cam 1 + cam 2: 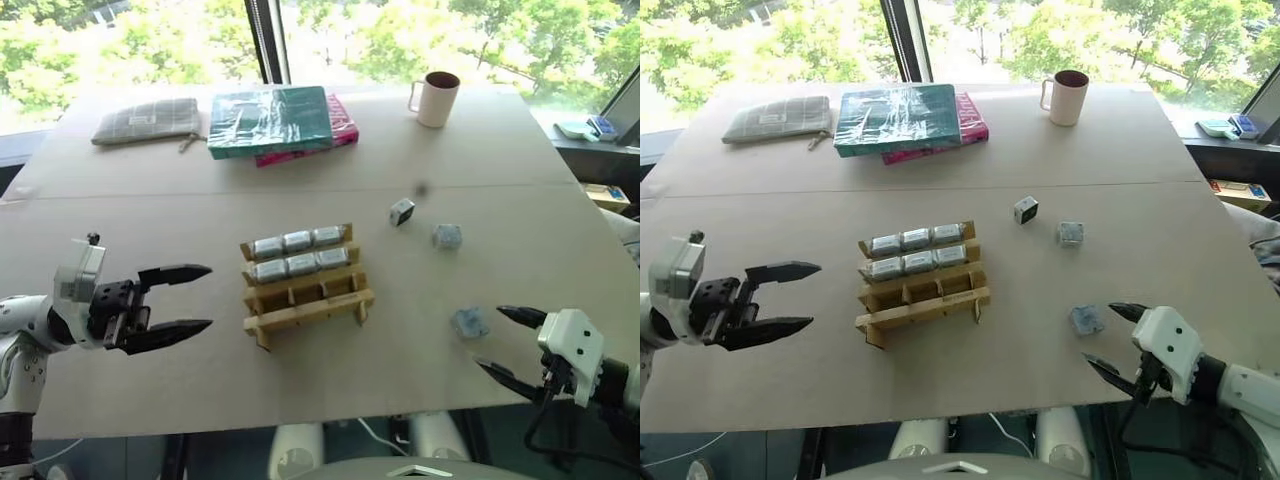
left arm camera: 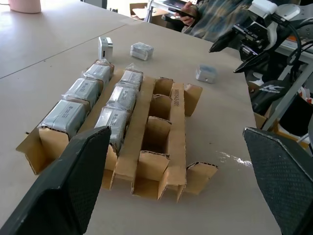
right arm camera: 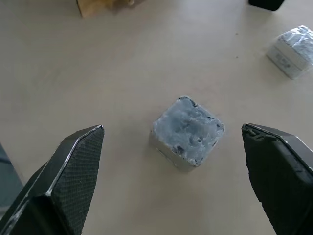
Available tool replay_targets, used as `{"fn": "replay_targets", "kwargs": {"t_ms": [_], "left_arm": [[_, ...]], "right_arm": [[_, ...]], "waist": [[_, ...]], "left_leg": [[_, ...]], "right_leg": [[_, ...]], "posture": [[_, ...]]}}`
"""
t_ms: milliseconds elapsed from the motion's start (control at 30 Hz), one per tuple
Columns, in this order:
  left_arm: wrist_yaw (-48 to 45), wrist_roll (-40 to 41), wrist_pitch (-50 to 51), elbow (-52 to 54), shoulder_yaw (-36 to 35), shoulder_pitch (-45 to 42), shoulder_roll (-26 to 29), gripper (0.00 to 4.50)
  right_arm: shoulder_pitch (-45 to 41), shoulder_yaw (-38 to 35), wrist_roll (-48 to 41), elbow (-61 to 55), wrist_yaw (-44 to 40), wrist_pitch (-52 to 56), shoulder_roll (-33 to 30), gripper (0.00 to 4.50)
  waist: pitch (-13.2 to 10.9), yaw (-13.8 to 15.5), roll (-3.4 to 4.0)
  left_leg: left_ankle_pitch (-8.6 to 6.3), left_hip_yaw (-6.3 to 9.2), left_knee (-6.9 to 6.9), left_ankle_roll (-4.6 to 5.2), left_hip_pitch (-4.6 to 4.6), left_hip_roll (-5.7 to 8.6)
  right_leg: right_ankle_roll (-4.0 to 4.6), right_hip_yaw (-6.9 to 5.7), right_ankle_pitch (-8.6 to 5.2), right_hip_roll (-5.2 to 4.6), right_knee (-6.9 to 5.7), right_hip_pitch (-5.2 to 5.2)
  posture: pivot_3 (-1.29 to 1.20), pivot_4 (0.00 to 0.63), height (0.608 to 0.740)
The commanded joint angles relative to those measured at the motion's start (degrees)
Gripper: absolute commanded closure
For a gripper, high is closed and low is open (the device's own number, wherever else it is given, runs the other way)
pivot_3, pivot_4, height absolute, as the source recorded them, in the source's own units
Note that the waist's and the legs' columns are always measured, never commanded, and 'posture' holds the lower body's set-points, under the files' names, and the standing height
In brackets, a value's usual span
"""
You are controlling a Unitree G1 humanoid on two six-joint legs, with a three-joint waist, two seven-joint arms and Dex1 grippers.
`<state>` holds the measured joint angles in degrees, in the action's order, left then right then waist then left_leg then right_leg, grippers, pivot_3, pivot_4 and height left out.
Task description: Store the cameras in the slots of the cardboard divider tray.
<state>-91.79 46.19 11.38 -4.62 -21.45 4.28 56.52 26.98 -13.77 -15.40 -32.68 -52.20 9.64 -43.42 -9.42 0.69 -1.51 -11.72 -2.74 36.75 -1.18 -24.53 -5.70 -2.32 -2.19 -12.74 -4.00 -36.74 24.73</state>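
Loose camera (image 1: 470,322): lies at ten o'clock from right gripper (image 1: 508,343), the nearer hand; fingers spread wide, empty.

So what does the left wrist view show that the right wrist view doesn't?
Left wrist view alone: the cardboard divider tray seen whole, six wrapped cameras filling two rows, one row empty, and a person's hand behind. Right wrist view alone: the nearest loose camera close up between the open right gripper fingers. Both: the tan table and loose cameras lying on it.
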Motion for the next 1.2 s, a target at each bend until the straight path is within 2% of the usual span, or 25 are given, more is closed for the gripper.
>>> {"fn": "replay_targets", "kwargs": {"t_ms": [33, 367, 700, 800, 933, 1100, 1167, 1200], "left_arm": [[-0.7, 2.8, -2.9, 3.0, 1.0, 1.1, 1.8, 0.0], [-0.7, 5.3, -9.1, 3.7, 1.8, 6.0, 4.2, 0.0], [-0.7, 6.3, -9.4, 4.7, 1.6, 6.6, 3.5, 0.0], [-0.7, 6.3, -9.3, 5.0, 1.6, 7.0, 3.4, 0.0], [-0.7, 6.2, -8.9, 5.0, 1.8, 6.7, 3.2, 0.0], [-0.4, 5.8, -4.3, 8.0, 1.4, 6.3, 2.1, 0.0], [8.2, 8.7, 5.3, 16.5, 1.3, 7.4, 3.7, 0.0], [15.1, 13.4, 11.1, 21.6, 0.8, 6.8, 4.4, 0.0]], "right_arm": [[-3.7, 2.5, 3.4, 4.4, -2.0, -5.5, -1.9, 0.04], [-17.0, 9.9, 7.1, 16.3, -6.1, -11.7, -4.5, 0.04], [-21.4, 11.5, 5.6, 19.1, -9.9, -11.5, -6.1, 0.04], [-21.6, 11.4, 5.2, 18.8, -10.4, -11.0, -6.3, 0.65], [-21.9, 11.4, 4.7, 17.7, -10.6, -10.1, -6.5, 2.46], [-22.9, 10.7, 4.3, 14.0, -9.2, -7.9, -6.2, 2.56], [-24.9, 9.5, 2.6, 9.0, -7.7, -4.9, -6.1, 2.56], [-26.3, 9.1, 2.0, 6.2, -6.8, -3.4, -6.1, 2.56]], "waist": [[0.0, 0.0, 0.0], [0.0, 0.1, 0.07], [0.0, 0.2, 0.07], [0.0, 0.2, 0.07], [0.0, 0.2, 0.07], [-0.1, 0.2, 0.1], [-0.1, 0.1, 0.1], [-0.1, 0.1, 0.08]], "left_leg": [[0.0, 0.0, 0.01, 0.0, -0.01, 0.0], [0.01, 0.01, 0.14, 0.01, -0.01, -0.03], [0.01, 0.0, 0.2, 0.01, -0.03, -0.02], [0.01, 0.0, 0.21, 0.01, -0.04, -0.02], [0.01, 0.0, 0.22, 0.01, -0.02, -0.03], [0.01, 0.0, 0.29, 0.01, -0.04, -0.03], [0.01, 0.0, 0.33, 0.01, -0.05, -0.04], [0.01, 0.01, 0.34, 0.01, -0.06, -0.04]], "right_leg": [[0.0, 0.0, 0.0, 0.0, 0.0, 0.01], [0.0, 0.0, 0.0, 0.06, -0.09, 0.0], [0.0, 0.0, 0.01, 0.07, -0.11, -0.01], [0.0, 0.0, 0.01, 0.07, -0.11, -0.01], [0.0, 0.0, 0.01, 0.08, -0.12, -0.02], [0.0, 0.0, 0.01, 0.08, -0.18, -0.01], [-0.01, 0.0, 0.01, 0.08, -0.2, -0.01], [-0.01, 0.01, 0.01, 0.08, -0.21, -0.01]], "posture": [[0.0, 0.15, 0.74], [0.0, 0.15, 0.74], [0.0, 0.15, 0.74], [0.0, 0.15, 0.74], [0.0, 0.15, 0.74], [0.0, 0.15, 0.74], [0.0, 0.15, 0.74], [0.0, 0.15, 0.74]]}}
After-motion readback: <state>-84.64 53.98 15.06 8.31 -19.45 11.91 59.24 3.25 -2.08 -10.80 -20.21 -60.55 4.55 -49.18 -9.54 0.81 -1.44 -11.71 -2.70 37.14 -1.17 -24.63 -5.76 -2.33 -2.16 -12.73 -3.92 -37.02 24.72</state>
